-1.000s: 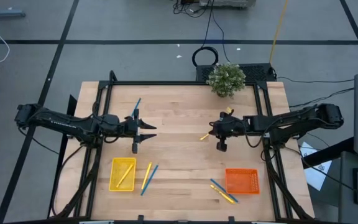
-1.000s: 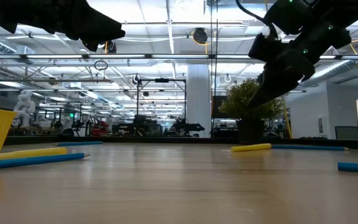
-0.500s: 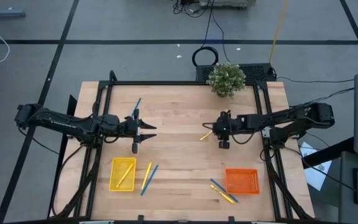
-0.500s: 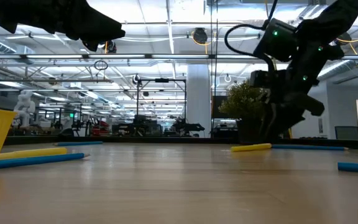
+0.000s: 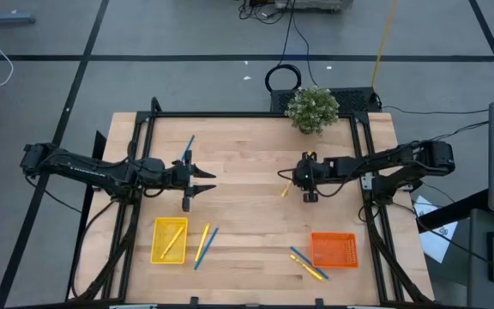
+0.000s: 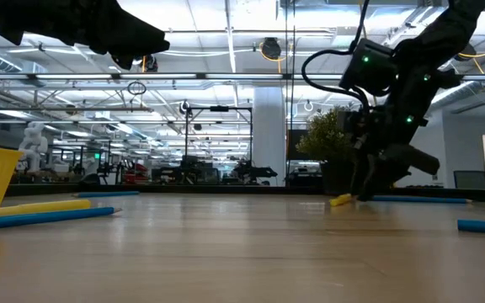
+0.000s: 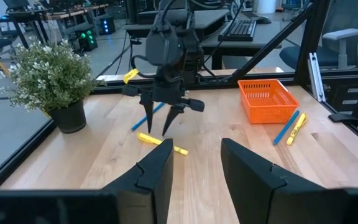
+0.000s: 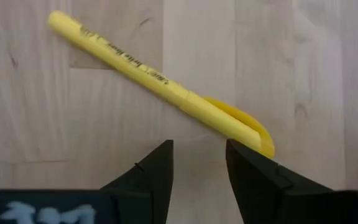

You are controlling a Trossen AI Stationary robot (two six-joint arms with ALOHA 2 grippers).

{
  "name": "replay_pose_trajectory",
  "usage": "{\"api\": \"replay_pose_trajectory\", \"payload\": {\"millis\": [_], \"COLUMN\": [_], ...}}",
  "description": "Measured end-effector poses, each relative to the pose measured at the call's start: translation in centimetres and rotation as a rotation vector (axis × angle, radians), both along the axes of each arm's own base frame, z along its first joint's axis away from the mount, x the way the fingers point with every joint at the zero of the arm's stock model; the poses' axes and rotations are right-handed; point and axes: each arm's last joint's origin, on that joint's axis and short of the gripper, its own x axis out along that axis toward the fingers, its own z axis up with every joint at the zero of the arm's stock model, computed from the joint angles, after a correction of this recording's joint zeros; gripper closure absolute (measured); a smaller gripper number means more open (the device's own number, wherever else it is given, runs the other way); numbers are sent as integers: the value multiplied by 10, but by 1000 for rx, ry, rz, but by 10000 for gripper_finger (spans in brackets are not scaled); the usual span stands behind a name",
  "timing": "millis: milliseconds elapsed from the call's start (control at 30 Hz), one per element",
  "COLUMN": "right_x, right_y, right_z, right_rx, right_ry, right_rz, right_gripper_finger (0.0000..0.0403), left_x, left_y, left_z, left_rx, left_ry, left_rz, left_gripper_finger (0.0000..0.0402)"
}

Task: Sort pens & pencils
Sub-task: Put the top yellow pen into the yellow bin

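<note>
1. Pencils and pens lie scattered on the bench (image 5: 247, 163). One pen (image 8: 160, 84) lies flat under the right pincer (image 5: 302, 181), near the bench middle; its far end sits just beyond the two fingertips (image 8: 157, 163), which stand apart and hold nothing.
2. Partly hidden: in the low view the right pincer (image 6: 377, 172) covers most of that pen (image 6: 340, 200), and only a short yellow end shows. The high view shows it as a thin sliver (image 5: 286, 189) beside the pincer.
3. Left pincer (image 5: 197, 183) hangs over the left half of the bench, fingers (image 7: 160, 171) spread, empty. In the low view it is cut off at the upper edge.
4. A yellow basket (image 5: 169, 239) near the front left holds a pen; a pencil and a pen (image 5: 209, 243) lie just beside it. An orange basket (image 5: 334, 250) stands front right, with a pen and a pencil just to its left. Another pencil (image 5: 188, 146) lies near the rear left.
5. Surface: pale wood planks inside a black frame (image 5: 148, 120). A potted plant (image 5: 312, 110) stands at the rear edge.
6. Room: grey floor with cables; open workshop hall behind.
7. Open bench lies between the two pincers, which are well apart, and between the baskets.
</note>
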Motion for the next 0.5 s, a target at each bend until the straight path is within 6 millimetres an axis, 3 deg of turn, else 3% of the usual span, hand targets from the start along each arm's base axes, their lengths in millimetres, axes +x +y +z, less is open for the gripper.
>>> {"api": "replay_pose_trajectory", "payload": {"millis": [233,400,500], "right_x": [3,9,10], "right_y": [-1,-1,-4], "right_z": [3,8,10], "right_rx": [18,100,206], "right_ry": [-55,-184,-266], "right_rz": [-36,-199,-399], "right_gripper_finger": [268,268,268], "left_x": [0,0,0], "left_y": [0,0,0], "left_z": [-1,-1,-1], "left_rx": [3,2,2], "left_ry": [6,7,9], "left_rz": [0,0,0], "left_gripper_finger": [261,261,261]}}
